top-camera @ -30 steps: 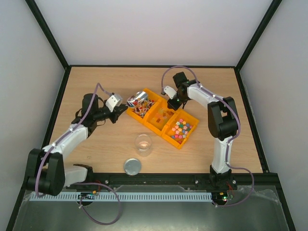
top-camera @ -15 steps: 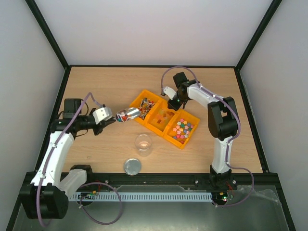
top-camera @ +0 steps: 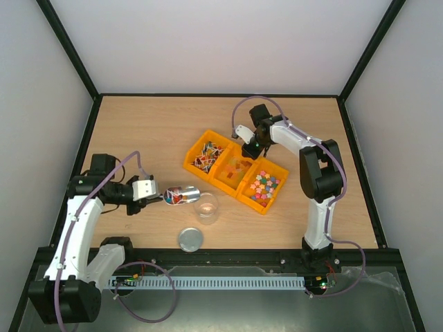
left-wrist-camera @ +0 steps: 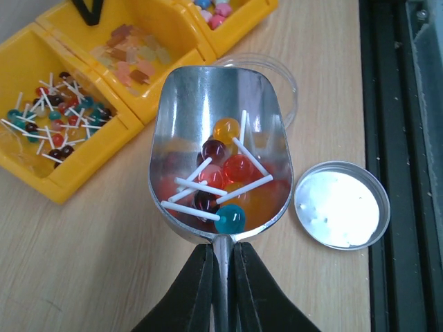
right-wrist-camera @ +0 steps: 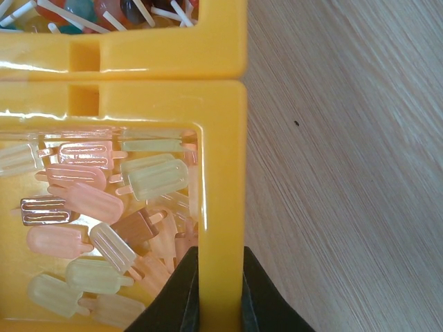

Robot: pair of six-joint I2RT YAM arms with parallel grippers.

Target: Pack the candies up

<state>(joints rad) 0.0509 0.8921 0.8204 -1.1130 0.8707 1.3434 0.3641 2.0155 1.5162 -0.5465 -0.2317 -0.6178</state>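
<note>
The candies are tiny lollipops with white sticks, heaped in the leftmost yellow bin [top-camera: 205,156], which also shows in the left wrist view [left-wrist-camera: 52,124]. My left gripper [top-camera: 158,196] is shut on the handle of a metal scoop [top-camera: 182,195]. The scoop [left-wrist-camera: 221,138] holds several red, orange, dark and teal candies [left-wrist-camera: 223,181]. Its mouth is just left of the rim of a clear glass jar [top-camera: 206,207]. My right gripper [top-camera: 250,147] is shut on the far wall [right-wrist-camera: 221,173] of the middle yellow bin.
The middle bin holds pastel popsicle-shaped pieces [right-wrist-camera: 90,207]. The right bin [top-camera: 261,185] holds multicoloured blocks. A round metal lid [top-camera: 191,239] lies flat in front of the jar, near the table's front rail; it also shows in the left wrist view [left-wrist-camera: 342,205].
My left arm has drawn the loaded scoop out of the lollipop bin and carried it near-left, to beside the jar. The right arm has not moved.
</note>
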